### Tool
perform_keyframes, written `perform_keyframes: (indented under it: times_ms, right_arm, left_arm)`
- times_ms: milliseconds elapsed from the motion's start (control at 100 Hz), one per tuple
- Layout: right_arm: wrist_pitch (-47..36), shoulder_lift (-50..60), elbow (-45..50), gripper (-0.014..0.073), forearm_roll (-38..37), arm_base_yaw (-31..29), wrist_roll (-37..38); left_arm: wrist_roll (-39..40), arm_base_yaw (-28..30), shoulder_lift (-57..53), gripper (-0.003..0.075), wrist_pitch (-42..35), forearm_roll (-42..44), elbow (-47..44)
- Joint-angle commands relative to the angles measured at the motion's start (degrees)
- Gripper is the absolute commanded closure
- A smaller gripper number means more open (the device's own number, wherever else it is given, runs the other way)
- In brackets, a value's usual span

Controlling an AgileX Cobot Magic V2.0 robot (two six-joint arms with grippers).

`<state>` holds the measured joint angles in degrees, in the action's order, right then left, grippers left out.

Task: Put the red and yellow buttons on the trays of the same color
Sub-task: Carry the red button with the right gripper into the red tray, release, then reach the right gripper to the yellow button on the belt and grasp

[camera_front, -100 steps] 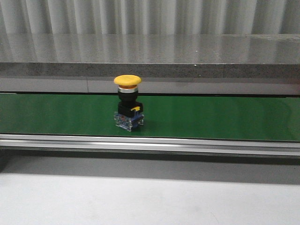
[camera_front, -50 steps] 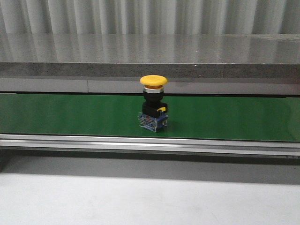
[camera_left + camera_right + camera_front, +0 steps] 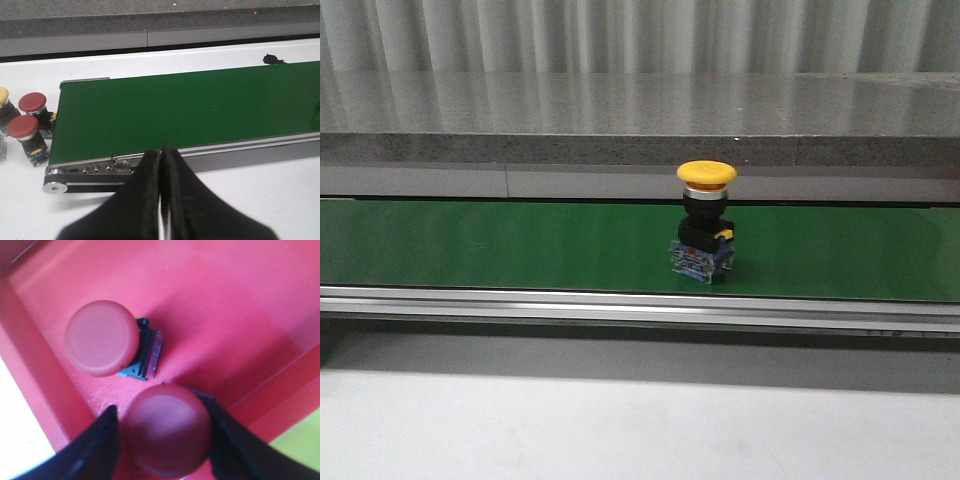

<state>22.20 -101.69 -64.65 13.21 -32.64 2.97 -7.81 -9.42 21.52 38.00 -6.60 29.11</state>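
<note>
Front view: yellow button [image 3: 706, 220] stood upright on green belt [image 3: 470, 243], white bench [image 3: 620, 425] near. Left jaws pressed together, empty. Right jaws straddled red button [image 3: 167, 435] inside red tray [image 3: 240, 300].

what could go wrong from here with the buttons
The yellow mushroom-head push button has ridden right along the green conveyor belt over the last second; with no arm near it, it may run past before pickup. In the red plastic tray, the right gripper straddles one red mushroom-head button close to a second red button, so withdrawing could knock it.
</note>
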Motion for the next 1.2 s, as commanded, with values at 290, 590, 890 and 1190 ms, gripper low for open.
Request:
perform_keyframes:
  times_ms: [290,590,890,1190]
  right_arm:
    - [-2.0,9.9,0.2,-0.0054,0.9,0.5,-0.2]
    - [7.9,24.6,2.4,-0.0054,0.8,4.1,-1.0]
    - [22.7,34.0,2.4,-0.0054,0.8,17.3,-3.6]
    - [33.8,33.5,2.3,-0.0054,1.5,33.0,-10.9]
  left_arm:
    - [-0.1,-0.5,0.3,0.0741,-4.5,-0.6,1.5]
    - [-0.1,-0.5,0.3,0.0741,-4.5,-0.6,1.5]
    - [-0.1,-0.5,0.3,0.0741,-4.5,-0.6,1.5]
    - [-0.1,-0.5,0.3,0.0741,-4.5,-0.6,1.5]
